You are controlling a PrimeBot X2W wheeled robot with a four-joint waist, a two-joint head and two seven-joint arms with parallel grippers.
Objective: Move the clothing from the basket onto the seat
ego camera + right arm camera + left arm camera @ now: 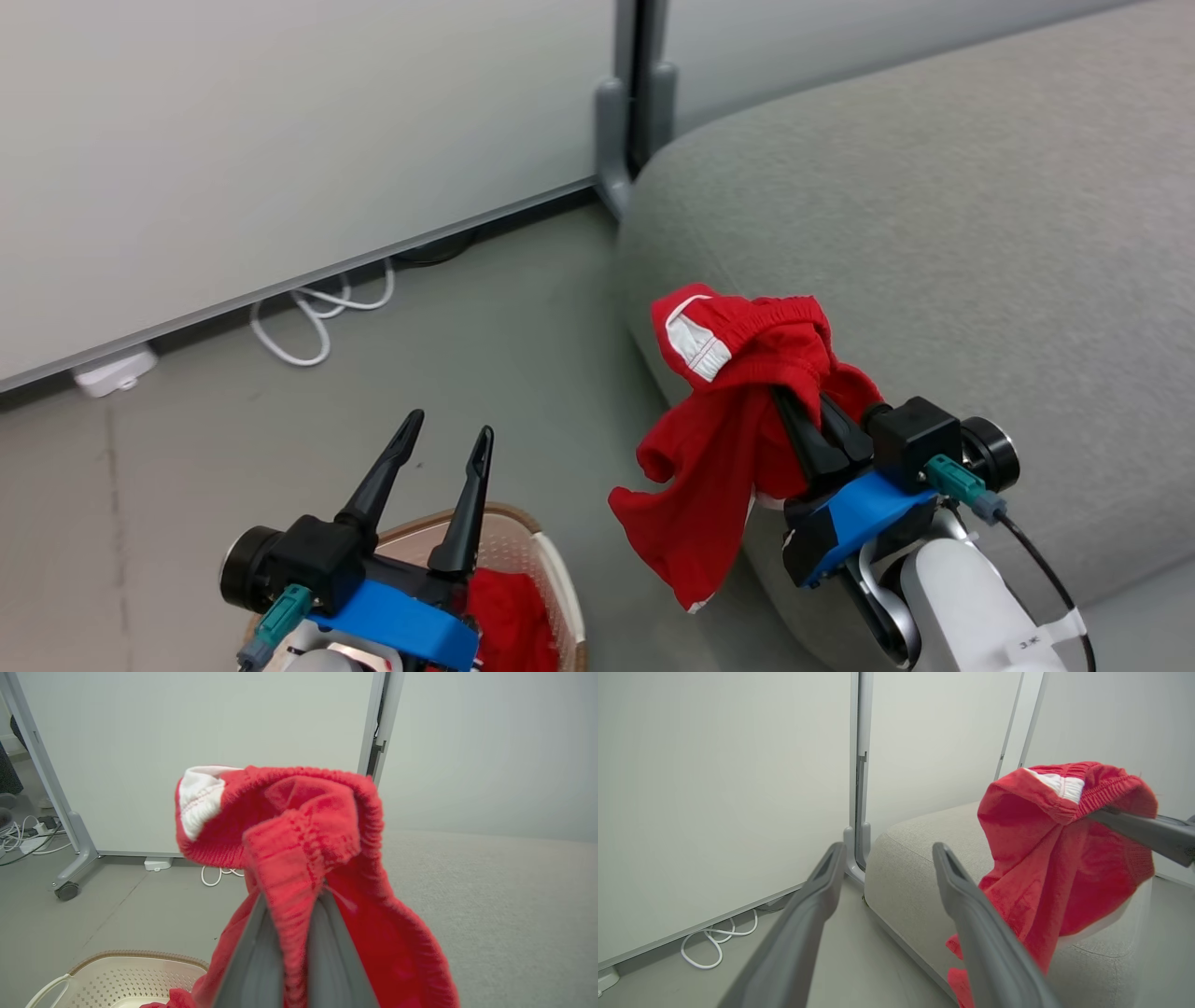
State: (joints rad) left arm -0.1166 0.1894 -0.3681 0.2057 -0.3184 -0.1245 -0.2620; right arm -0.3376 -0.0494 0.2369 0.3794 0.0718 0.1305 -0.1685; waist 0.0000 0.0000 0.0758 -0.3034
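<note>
Right arm raised at the near edge of the seat [934, 233], right gripper [805, 401] clamped on the waistband of the red shorts [728, 411], which hang down the seat's rounded front corner. Left gripper [450, 425], jaws apart, hovers left of the seat above the basket [560, 569], which holds a second red garment [509, 616]. A white cable [317, 327] and a partition post [635, 93] stand left of the seat. Beyond the shorts the seat top lies open.

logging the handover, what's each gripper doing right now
left gripper: open, holding nothing
right gripper: closed on the red shorts
</note>
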